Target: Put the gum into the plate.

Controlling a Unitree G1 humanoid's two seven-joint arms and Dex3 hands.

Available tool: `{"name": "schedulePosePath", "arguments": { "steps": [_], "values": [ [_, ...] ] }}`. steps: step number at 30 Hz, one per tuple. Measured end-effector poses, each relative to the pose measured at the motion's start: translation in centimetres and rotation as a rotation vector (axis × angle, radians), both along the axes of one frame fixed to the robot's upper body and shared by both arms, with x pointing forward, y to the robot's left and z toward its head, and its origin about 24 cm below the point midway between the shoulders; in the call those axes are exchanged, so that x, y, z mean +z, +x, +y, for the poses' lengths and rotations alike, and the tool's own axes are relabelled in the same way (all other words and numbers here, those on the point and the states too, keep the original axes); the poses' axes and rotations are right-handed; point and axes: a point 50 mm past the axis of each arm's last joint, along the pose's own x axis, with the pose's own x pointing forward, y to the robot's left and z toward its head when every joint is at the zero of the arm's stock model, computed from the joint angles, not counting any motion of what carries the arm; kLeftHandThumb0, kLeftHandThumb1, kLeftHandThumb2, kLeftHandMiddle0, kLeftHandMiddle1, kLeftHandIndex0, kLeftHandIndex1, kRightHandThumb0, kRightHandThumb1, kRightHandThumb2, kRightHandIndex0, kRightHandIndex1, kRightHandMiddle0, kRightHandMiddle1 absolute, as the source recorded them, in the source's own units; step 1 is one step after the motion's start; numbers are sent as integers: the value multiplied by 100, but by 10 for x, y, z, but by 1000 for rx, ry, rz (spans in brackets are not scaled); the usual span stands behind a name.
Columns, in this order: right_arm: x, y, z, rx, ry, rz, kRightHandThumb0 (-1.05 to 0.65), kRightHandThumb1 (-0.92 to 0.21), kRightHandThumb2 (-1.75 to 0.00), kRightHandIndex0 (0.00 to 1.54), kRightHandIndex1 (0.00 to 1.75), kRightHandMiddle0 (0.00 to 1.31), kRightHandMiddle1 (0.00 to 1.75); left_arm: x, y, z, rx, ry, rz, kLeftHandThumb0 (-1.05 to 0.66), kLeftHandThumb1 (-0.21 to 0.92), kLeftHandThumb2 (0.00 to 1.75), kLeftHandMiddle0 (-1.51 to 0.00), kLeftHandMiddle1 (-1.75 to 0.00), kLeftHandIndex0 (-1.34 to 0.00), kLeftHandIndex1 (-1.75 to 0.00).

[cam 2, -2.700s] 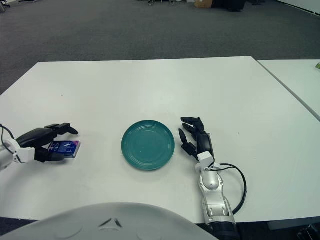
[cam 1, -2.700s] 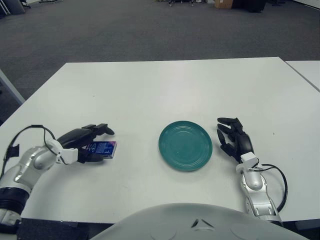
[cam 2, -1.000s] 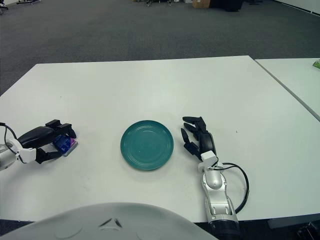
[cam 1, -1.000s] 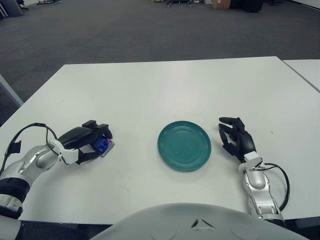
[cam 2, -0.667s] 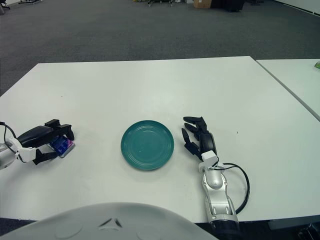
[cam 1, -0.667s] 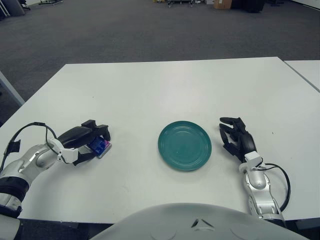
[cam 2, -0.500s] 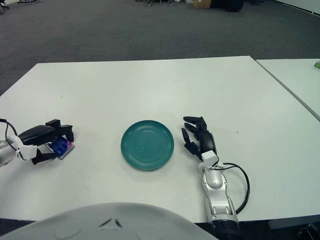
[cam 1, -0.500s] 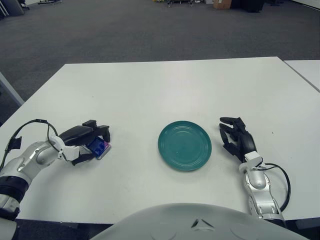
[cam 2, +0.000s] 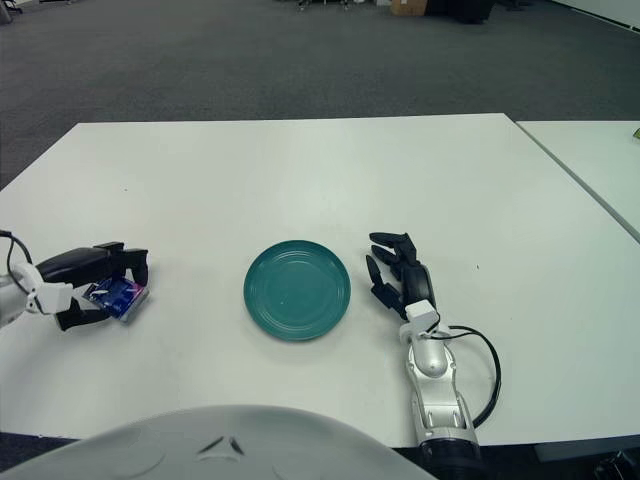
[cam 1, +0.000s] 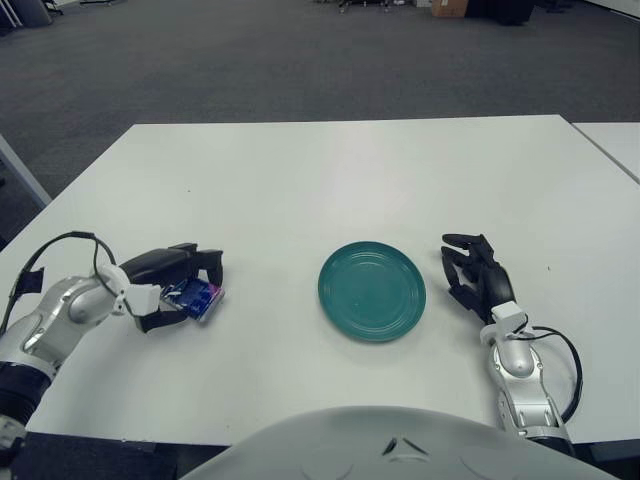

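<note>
A blue and purple gum pack (cam 1: pixel 196 297) is held tilted just above the white table (cam 1: pixel 330 170) at the left. My left hand (cam 1: pixel 178 283) is shut on the gum pack, with its dark fingers curled over the top and its thumb underneath. The round teal plate (cam 1: pixel 372 291) lies flat in the middle, well to the right of the gum, with nothing on it. My right hand (cam 1: pixel 474 278) shows just right of the plate, fingers relaxed and spread, holding nothing.
A second white table (cam 1: pixel 612 140) adjoins at the far right. Grey carpet floor (cam 1: pixel 250 60) stretches beyond the far edge. A black cable (cam 1: pixel 555 345) loops by my right forearm.
My left hand closed its fingers around the gum pack, which went from lying flat to tilted in the grasp, and drew slightly left. The right hand and plate stayed put.
</note>
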Motion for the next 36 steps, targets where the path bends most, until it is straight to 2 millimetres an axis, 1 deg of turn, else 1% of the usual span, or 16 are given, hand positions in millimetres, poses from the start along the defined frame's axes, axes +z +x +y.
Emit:
{"name": "schedulePosePath", "arguments": {
  "steps": [2, 4, 6, 7, 9, 14, 15, 16, 17, 20, 23, 26, 32, 36],
  "values": [
    [0, 0, 0, 0, 2, -2, -51, -90, -60, 51, 39, 19, 105, 10, 3, -3, -2, -31, -46, -1, 9, 156, -80, -171, -58, -169],
    [1, 1, 0, 0, 4, -3, -51, -90, -61, 51, 39, 19, 105, 18, 5, -6, -9, -58, -84, 0, 10, 156, -79, -172, -57, -172],
    [1, 1, 1, 1, 4, -4, -50, -90, -61, 51, 39, 19, 105, 24, 7, -10, -20, -75, -111, -1, 5, 163, -81, -173, -60, -173],
    [1, 1, 1, 1, 4, -5, -50, -90, -61, 52, 40, 19, 105, 26, 8, -12, -26, -82, -121, -1, 0, 167, -84, -174, -65, -172],
    [1, 1, 1, 1, 4, -4, -50, -90, -61, 52, 40, 19, 105, 30, 10, -16, -38, -90, -140, -1, -4, 171, -86, -174, -69, -170],
    [0, 1, 1, 3, 6, -3, -50, -90, -62, 52, 40, 19, 105, 37, 11, -24, -71, -121, -195, -1, -8, 174, -88, -175, -74, -168],
    [0, 1, 2, 3, 7, -3, -50, -90, -62, 52, 40, 19, 105, 38, 11, -25, -78, -126, -204, -17, 9, 156, -99, -175, -68, -170],
    [0, 1, 2, 4, 7, -3, -50, -90, -62, 52, 41, 19, 105, 39, 11, -27, -83, -129, -210, -27, 21, 143, -107, -175, -62, -172],
    [0, 1, 2, 5, 8, -3, -50, -90, -62, 52, 41, 19, 105, 40, 11, -28, -88, -134, -217, -33, 29, 134, -112, -175, -59, -173],
    [0, 1, 3, 6, 8, -3, -50, -90, -62, 52, 41, 19, 105, 44, 9, -36, -112, -145, -241, -40, 38, 123, -119, -175, -54, -174],
    [0, 1, 3, 4, 8, -3, -50, -91, -62, 52, 41, 19, 105, 49, 8, -44, -134, -159, -265, -43, 42, 119, -121, -175, -53, -174],
    [0, 2, 3, 4, 7, -3, -50, -91, -62, 52, 41, 19, 105, 53, 8, -51, -153, -171, -280, -43, 43, 118, -121, -175, -52, -175],
    [0, 2, 4, 4, 3, -4, -52, -91, -61, 51, 41, 18, 105, 56, 10, -70, -189, -207, -295, -43, 44, 115, -121, -175, -51, -175],
    [0, 2, 4, 1, 1, -5, -53, -92, -60, 51, 40, 18, 105, 55, 10, -91, -235, -249, -305, -43, 46, 113, -120, -175, -50, -175]
  ]
}}
